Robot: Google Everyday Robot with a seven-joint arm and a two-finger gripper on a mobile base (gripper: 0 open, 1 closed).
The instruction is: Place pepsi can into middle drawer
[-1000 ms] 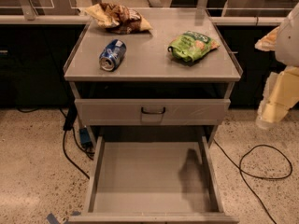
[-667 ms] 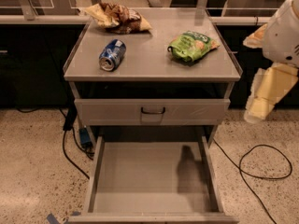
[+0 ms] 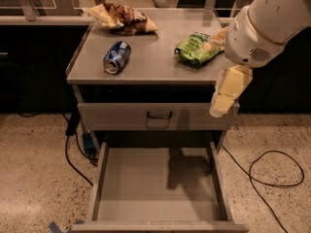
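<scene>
Our arm (image 3: 272, 18) has swung in from the right edge of the frame and now looms over the right side of the desk (image 3: 146, 62), so we judge the reach for the can has only begun. The middle drawer (image 3: 158, 188) stands pulled open at bottom centre, ready to receive it. The tool (image 3: 224, 95) hangs at centre right, in front of the desk's front right corner. It is released, not clenched. The pepsi can (image 3: 117, 57) has not moved. It lies on its side at upper left on the desk top, well apart from the tool. The arm hides part of the green snack bag (image 3: 197, 47), and the frame's bottom edge cuts the drawer's front.
</scene>
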